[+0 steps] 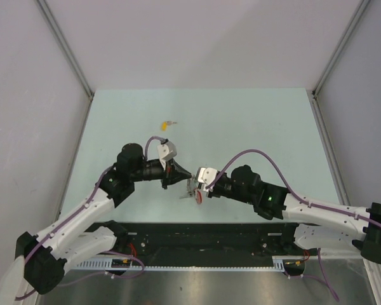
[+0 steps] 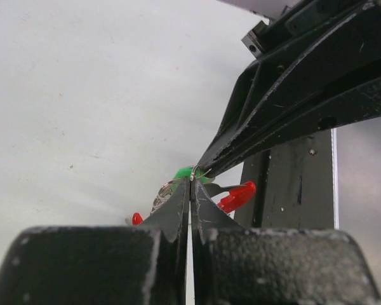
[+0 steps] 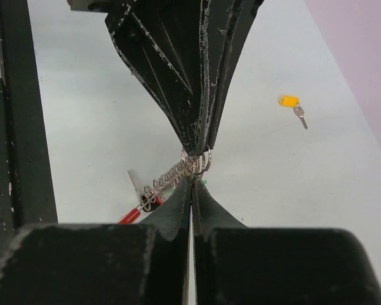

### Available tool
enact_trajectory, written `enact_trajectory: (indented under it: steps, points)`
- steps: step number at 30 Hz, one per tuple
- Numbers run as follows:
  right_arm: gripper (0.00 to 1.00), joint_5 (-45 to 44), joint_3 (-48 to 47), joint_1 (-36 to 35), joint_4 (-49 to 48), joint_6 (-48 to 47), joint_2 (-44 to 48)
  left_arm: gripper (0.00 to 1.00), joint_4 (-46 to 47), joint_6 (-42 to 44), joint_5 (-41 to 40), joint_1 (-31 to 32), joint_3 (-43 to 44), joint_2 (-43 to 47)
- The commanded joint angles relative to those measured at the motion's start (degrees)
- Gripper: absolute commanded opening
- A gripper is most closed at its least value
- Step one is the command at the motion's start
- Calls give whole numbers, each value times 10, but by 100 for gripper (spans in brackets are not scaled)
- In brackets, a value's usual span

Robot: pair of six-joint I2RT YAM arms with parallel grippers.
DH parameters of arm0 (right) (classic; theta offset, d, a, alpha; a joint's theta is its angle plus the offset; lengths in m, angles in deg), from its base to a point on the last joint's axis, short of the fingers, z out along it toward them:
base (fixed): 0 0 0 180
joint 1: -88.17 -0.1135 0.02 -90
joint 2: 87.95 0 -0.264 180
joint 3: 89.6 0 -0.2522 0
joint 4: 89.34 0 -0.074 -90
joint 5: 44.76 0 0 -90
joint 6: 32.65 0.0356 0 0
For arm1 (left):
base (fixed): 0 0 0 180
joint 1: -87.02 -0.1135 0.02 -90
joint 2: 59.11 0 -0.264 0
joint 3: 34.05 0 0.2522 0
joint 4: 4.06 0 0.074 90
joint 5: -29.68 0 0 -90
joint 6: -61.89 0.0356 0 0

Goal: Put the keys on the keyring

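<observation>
In the top view my left gripper (image 1: 172, 176) and right gripper (image 1: 194, 186) meet tip to tip above the table. The keyring (image 1: 188, 191) hangs between them. In the right wrist view its small metal ring (image 3: 201, 161) is pinched at the left fingertips (image 3: 197, 143), and the grey chain (image 3: 168, 178) and red band (image 3: 131, 216) trail down left. My right gripper (image 3: 192, 182) is shut just below the ring, with a sliver of the green key (image 3: 204, 182) at its tips. In the left wrist view my left gripper (image 2: 192, 182) is shut, the green key head (image 2: 185, 172) lies behind its tips, and a red tag (image 2: 237, 196) hangs to the right. The yellow key (image 1: 167, 124) lies alone on the table.
The pale table (image 1: 260, 127) has grey walls on both sides and a black rail (image 1: 197, 232) along its near edge. The yellow key also shows in the right wrist view (image 3: 292, 103), far right of the grippers.
</observation>
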Motion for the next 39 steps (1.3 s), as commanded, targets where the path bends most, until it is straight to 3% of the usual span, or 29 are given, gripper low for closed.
enact_trajectory:
  steps: [1,7,13,15,19,22,27,32,39]
  points:
    - [0,5,8,-5,-32,29,-3,0,158,-96,-55,3,-39,31]
    - [0,14,17,-5,-81,42,-8,0,229,-129,-99,25,-88,55]
    - [0,0,18,6,-77,25,7,1,232,-138,-123,26,-127,88]
    - [0,1,17,11,-74,21,12,6,224,-138,-124,26,-135,97]
    - [0,7,13,20,-65,13,17,29,199,-135,-134,26,-141,122]
    - [0,7,10,22,-62,11,16,40,182,-129,-147,25,-141,133]
    - [0,10,5,21,-56,7,19,50,149,-106,-135,25,-121,124]
    - [0,18,-1,21,-40,2,22,59,70,-30,-89,24,-55,76]
    - [0,33,-8,19,-25,-2,21,60,-96,129,-38,21,59,-16]
